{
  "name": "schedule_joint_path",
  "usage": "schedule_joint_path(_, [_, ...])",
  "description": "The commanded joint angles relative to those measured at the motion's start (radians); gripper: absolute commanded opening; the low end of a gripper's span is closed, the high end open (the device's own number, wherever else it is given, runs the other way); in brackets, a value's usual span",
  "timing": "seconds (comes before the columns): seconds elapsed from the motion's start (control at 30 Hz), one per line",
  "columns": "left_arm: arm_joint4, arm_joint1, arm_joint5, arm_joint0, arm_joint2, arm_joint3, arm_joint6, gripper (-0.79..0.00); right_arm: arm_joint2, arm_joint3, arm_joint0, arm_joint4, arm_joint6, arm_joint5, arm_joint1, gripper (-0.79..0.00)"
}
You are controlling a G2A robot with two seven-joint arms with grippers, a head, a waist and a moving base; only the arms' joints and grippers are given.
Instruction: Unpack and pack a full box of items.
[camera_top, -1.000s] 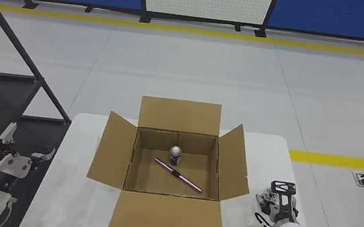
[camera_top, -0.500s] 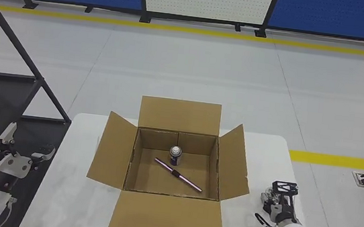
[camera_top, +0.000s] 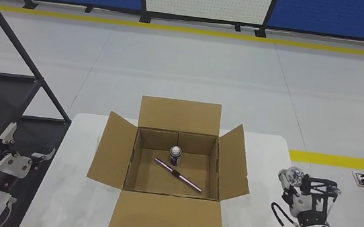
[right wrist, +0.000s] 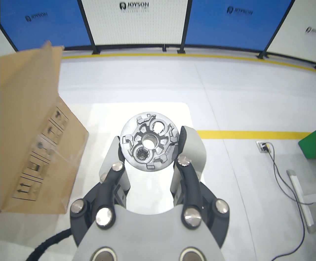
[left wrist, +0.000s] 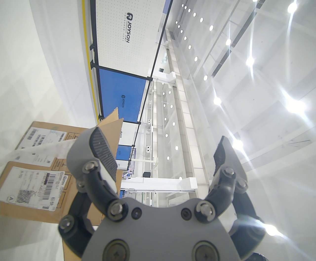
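Observation:
An open cardboard box (camera_top: 168, 206) stands in the middle of the white table (camera_top: 77, 203). Inside it lie a thin pink-and-dark rod (camera_top: 178, 174) and a small upright can (camera_top: 175, 155). To the right of the box, near the table's right edge, my right gripper (camera_top: 294, 182) (right wrist: 149, 146) is shut on a round grey metal disc (right wrist: 149, 144) (camera_top: 290, 176) with cut-outs, held above the table. Off the table's left edge my left gripper (camera_top: 21, 148) (left wrist: 160, 150) stands open, pointing upward, with nothing between its fingers.
The box's four flaps are folded outward; the right flap (camera_top: 234, 161) (right wrist: 34, 138) lies close to my right gripper. A dark metal rack (camera_top: 9, 87) stands left of the table. Bare table lies on both sides of the box.
My right gripper has moved right and risen, turning, with the metal disc in it. The left arm and the box contents have not moved.

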Motion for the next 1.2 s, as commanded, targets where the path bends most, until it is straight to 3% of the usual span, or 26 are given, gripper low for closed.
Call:
schedule_joint_path(0.0, [0.000,0.000,0.000,0.000,0.000,0.000,0.000,0.000,0.002,-0.072,-0.009,-0.003,0.004,-0.014,0.001,-0.785])
schedule_joint_path(0.3, [0.000,0.000,0.000,0.000,0.000,0.000,0.000,0.000,-0.113,-0.244,0.038,-0.078,0.118,-0.099,0.006,-0.785])
schedule_joint_path(0.87, [0.000,0.000,0.000,0.000,0.000,0.000,0.000,0.000,-0.154,-0.238,0.051,-0.090,0.118,-0.109,0.006,-0.785])
schedule_joint_path(1.0, [0.000,0.000,0.000,0.000,0.000,0.000,0.000,0.000,-0.205,-0.226,0.070,-0.114,0.074,-0.198,0.009,-0.785])
schedule_joint_path(1.17, [0.000,0.000,0.000,0.000,0.000,0.000,0.000,0.000,-0.329,-0.197,0.175,-0.175,0.121,-0.260,0.006,-0.785])
